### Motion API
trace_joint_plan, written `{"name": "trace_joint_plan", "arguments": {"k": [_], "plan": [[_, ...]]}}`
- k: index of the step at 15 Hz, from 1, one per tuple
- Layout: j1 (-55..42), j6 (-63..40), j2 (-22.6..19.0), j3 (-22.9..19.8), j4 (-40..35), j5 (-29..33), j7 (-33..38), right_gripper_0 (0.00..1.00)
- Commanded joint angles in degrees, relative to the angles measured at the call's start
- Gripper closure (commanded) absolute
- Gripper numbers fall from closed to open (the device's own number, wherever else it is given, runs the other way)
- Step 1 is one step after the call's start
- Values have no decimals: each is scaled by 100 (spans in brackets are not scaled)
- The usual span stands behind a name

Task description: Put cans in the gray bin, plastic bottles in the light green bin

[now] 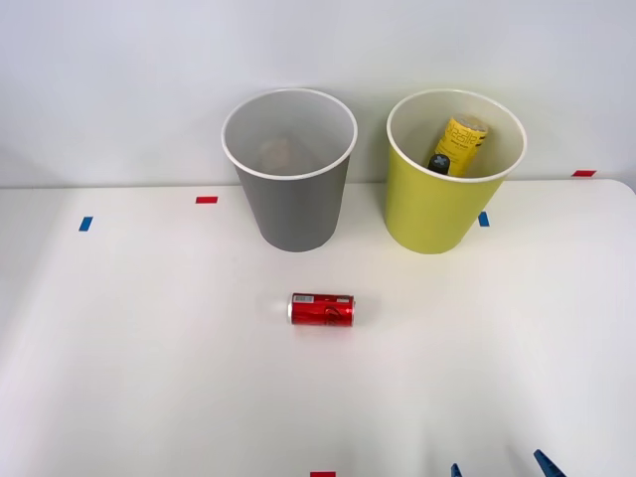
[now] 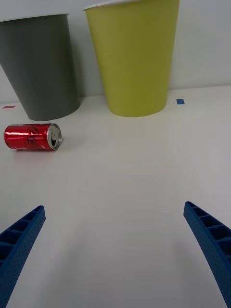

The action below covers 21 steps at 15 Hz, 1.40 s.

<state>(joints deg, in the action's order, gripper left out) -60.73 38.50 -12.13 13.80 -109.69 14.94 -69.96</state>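
A small red can [image 1: 321, 309] lies on its side on the white table, in front of the gray bin [image 1: 291, 214]; in the wrist view the can [image 2: 32, 136] shows its silver end. The light green bin [image 1: 434, 214] stands to the right of the gray one, and a yellow-labelled plastic bottle [image 1: 457, 145] with a dark cap lies inside it. My right gripper [image 1: 502, 467] is at the table's front edge, right of the can and well short of it. It is open, with nothing between its blue fingers [image 2: 21, 243].
Small red and blue tape marks [image 1: 207, 200] dot the white table [image 1: 149, 348] around the bins. A pale wall rises right behind both bins. Something brownish lies at the bottom of the gray bin.
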Motion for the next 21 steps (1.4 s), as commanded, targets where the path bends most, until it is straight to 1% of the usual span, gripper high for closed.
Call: {"name": "trace_joint_plan", "arguments": {"k": [1,3,4,7,9,11,14,16,19,21], "plan": [[0,0,0,0,0,0,0,0],[0,0,0,0,0,0,0,0],[97,-97,44,-44,185,26,-9,0],[141,-97,88,-185,176,132,-123,0],[167,-158,79,-176,158,132,-132,0],[167,-791,-18,-18,-193,141,-141,0],[167,-2109,-229,281,-1160,132,-79,0],[237,-2760,-413,448,-1600,-53,-53,0],[721,-3340,-677,598,-1811,-255,0,0],[1222,-3973,-888,694,-1951,-369,132,0]]}}
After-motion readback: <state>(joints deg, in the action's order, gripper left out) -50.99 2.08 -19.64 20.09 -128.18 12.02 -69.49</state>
